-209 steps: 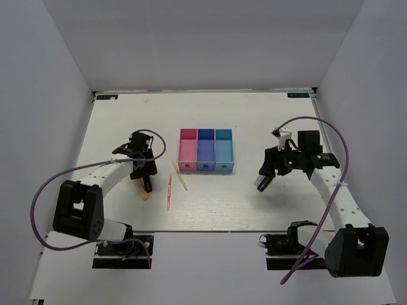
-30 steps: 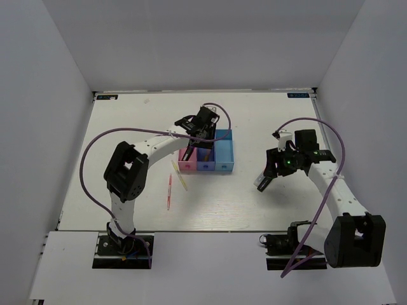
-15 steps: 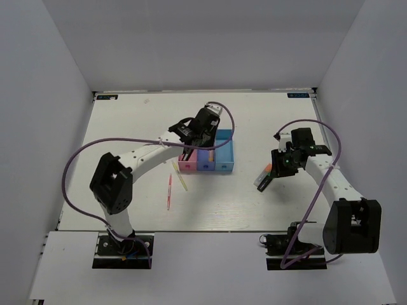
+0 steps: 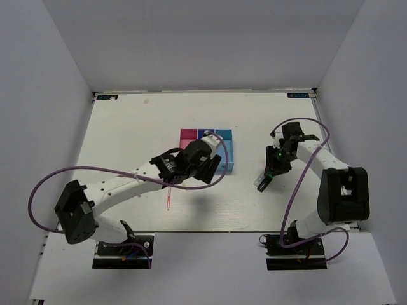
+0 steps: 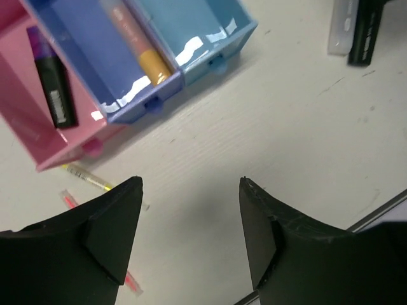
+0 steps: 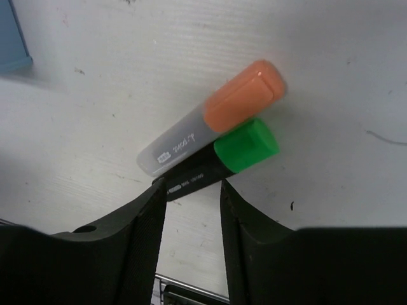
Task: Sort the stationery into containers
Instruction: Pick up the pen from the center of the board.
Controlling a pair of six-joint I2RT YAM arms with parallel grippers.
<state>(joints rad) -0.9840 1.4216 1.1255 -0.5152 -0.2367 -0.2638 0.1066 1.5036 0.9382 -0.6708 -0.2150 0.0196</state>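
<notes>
The red-pink pen and pale-yellow pen lie on the table just in front of the pink bin, which holds the purple marker. The left hand hovers nearby, open and empty. The blue bin holds an orange marker; nothing shows in the teal bin. The right hand hovers above the tail of the green-capped marker; it does not grip yet. The orange-capped marker touches it and could be dragged along.

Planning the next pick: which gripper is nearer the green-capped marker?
Right. The right gripper is over the green-capped marker, jaws above its dark end. The left gripper hangs by the near edge of the bins, well off to the marker's left.
</notes>
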